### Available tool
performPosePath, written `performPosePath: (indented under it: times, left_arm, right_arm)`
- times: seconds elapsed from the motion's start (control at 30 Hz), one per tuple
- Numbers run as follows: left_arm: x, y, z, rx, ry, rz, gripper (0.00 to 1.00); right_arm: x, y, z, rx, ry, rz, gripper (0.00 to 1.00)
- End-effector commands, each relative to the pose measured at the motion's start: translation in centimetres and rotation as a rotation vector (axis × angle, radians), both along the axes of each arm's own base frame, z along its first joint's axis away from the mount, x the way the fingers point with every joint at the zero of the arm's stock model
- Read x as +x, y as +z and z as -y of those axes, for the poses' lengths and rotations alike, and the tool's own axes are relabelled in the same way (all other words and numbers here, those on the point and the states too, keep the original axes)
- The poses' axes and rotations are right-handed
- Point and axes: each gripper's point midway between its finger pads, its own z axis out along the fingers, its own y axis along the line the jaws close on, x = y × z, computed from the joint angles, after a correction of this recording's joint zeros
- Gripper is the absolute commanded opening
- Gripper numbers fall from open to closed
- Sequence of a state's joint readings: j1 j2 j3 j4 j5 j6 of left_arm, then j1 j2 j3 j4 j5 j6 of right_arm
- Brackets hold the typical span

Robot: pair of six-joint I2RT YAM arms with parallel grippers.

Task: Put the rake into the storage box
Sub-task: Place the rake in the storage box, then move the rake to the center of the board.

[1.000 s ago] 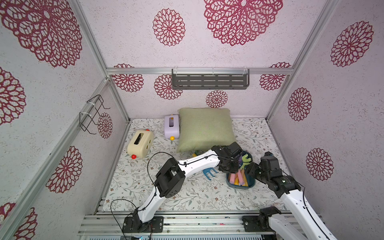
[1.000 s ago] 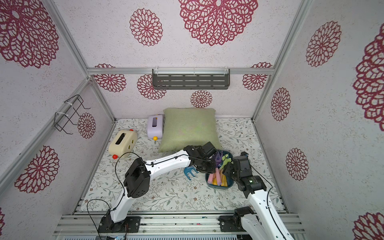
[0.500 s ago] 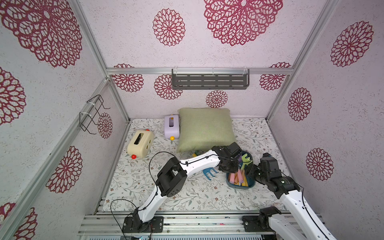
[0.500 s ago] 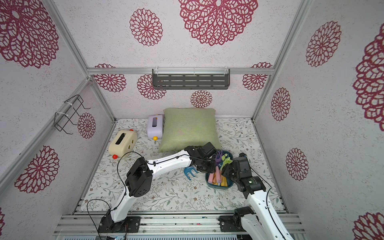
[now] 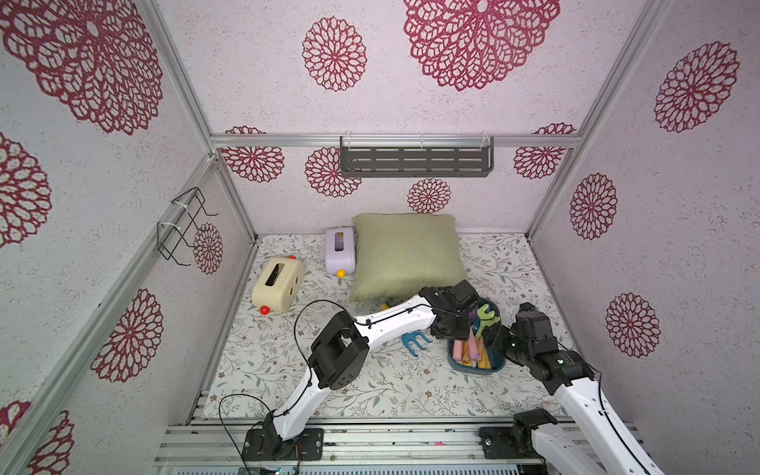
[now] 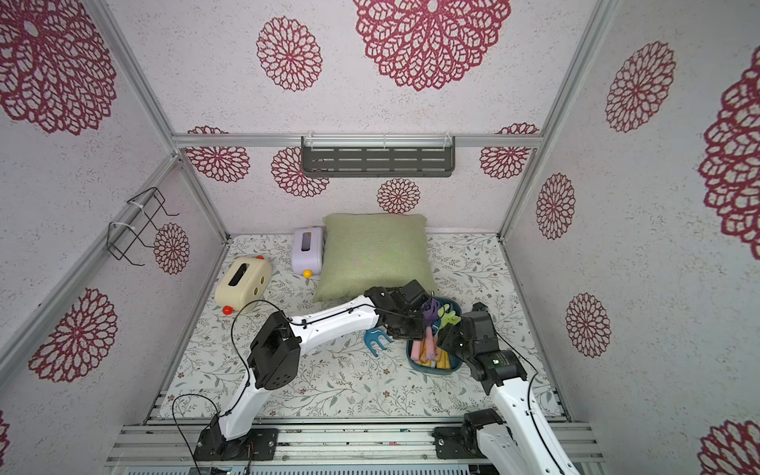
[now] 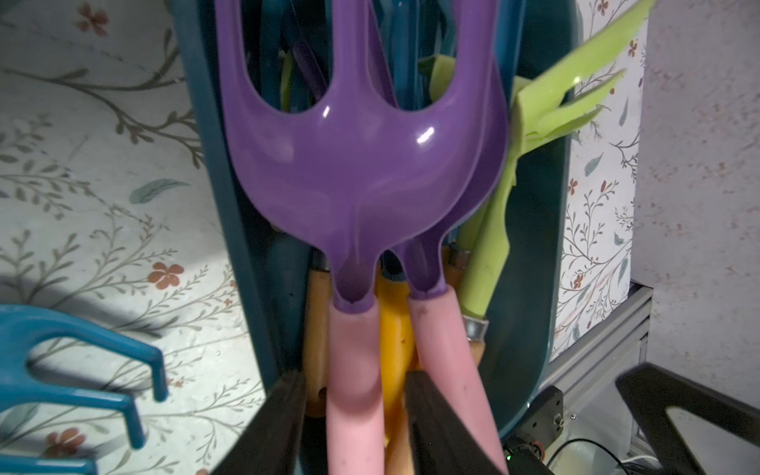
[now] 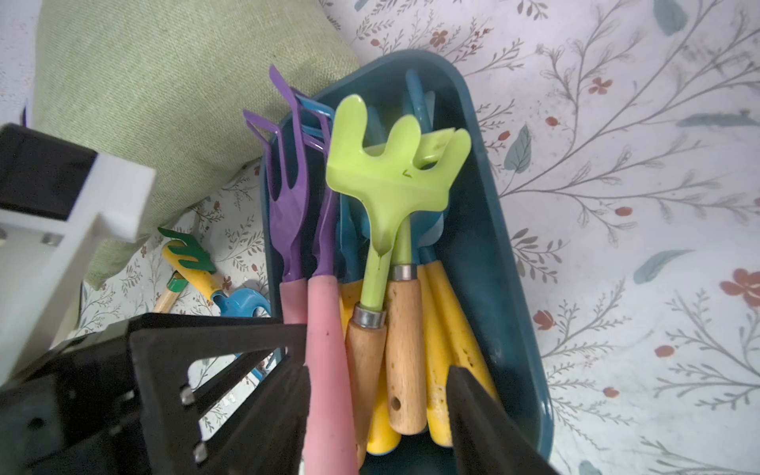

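The storage box (image 5: 473, 370) (image 6: 436, 372), a dark teal tub, holds several toy tools. On top lies a purple rake (image 7: 362, 172) (image 8: 288, 205) with a pink handle. My left gripper (image 7: 353, 382) (image 5: 462, 329) is open over the box. Its fingers stand either side of that pink handle with a gap on each side. My right gripper (image 8: 378, 372) (image 5: 489, 337) is open above the handle ends of the tools, gripping none of them. A lime green rake (image 8: 395, 164) lies in the box too. A blue rake (image 5: 415, 341) (image 7: 61, 362) rests on the table just outside the box (image 7: 230, 205).
A green pillow (image 5: 405, 255) lies behind the box, touching its far end. A green and yellow tool (image 8: 187, 255) lies by the pillow's edge. The cream box (image 5: 277, 283) and the lilac box (image 5: 340, 251) stand at the back left. The two grippers are close together.
My left gripper's jaws have opened and let go of the pink handle of the purple rake. The right gripper has opened a little wider. Both arms stay over the box.
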State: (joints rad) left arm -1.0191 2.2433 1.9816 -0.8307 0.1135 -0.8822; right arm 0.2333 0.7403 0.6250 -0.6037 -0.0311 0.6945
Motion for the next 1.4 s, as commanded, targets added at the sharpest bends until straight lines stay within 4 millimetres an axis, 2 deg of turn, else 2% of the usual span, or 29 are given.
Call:
performPosePath:
  times: [0.0, 0.1, 0.2, 0.33, 0.53, 0.57, 0.67, 0.77, 1.0, 1.13, 1.37]
  left_arm:
    - [0.7, 5.0, -0.9, -0.039, 0.011, 0.078, 0.60]
    - [0.9, 6.2, -1.7, -0.043, 0.019, 0.101, 0.65]
    - [1.5, 7.0, -3.6, -0.029, 0.048, 0.125, 0.68]
    - [2.5, 8.0, -8.4, -0.002, 0.129, 0.174, 0.78]
    - [3.4, 6.5, -16.5, 0.065, 0.270, 0.196, 0.99]
    - [3.4, 6.3, -17.7, 0.077, 0.290, 0.205, 0.98]
    - [4.1, 5.2, -21.0, 0.090, 0.341, 0.217, 0.97]
    - [5.7, 3.8, -23.3, 0.092, 0.373, 0.203, 0.97]
    - [7.8, 3.0, -26.7, 0.092, 0.440, 0.192, 0.97]
    - [7.2, 2.8, -28.7, 0.070, 0.498, 0.189, 0.97]
    - [4.6, 1.9, -32.0, 0.062, 0.591, 0.181, 0.97]
  right_arm:
    - [0.5, 2.6, -0.3, 0.004, 0.031, 0.075, 0.62]
    - [0.6, 3.1, -0.8, 0.018, 0.061, 0.095, 0.63]
    - [0.8, 4.0, -2.0, 0.047, 0.132, 0.134, 0.63]
    - [1.0, 6.2, -5.0, 0.130, 0.289, 0.218, 0.63]
    - [1.0, 7.3, -10.3, 0.164, 0.498, 0.236, 0.61]
    - [0.9, 7.4, -11.6, 0.161, 0.535, 0.233, 0.61]
    - [1.1, 6.8, -14.4, 0.153, 0.605, 0.205, 0.61]
    - [1.7, 5.6, -16.4, 0.129, 0.648, 0.175, 0.60]
    - [4.2, 3.1, -21.3, 0.063, 0.745, 0.135, 0.58]
    - [6.2, 1.8, -23.5, 0.024, 0.795, 0.158, 0.61]
    - [9.8, -1.2, -26.3, -0.056, 0.869, 0.169, 0.62]
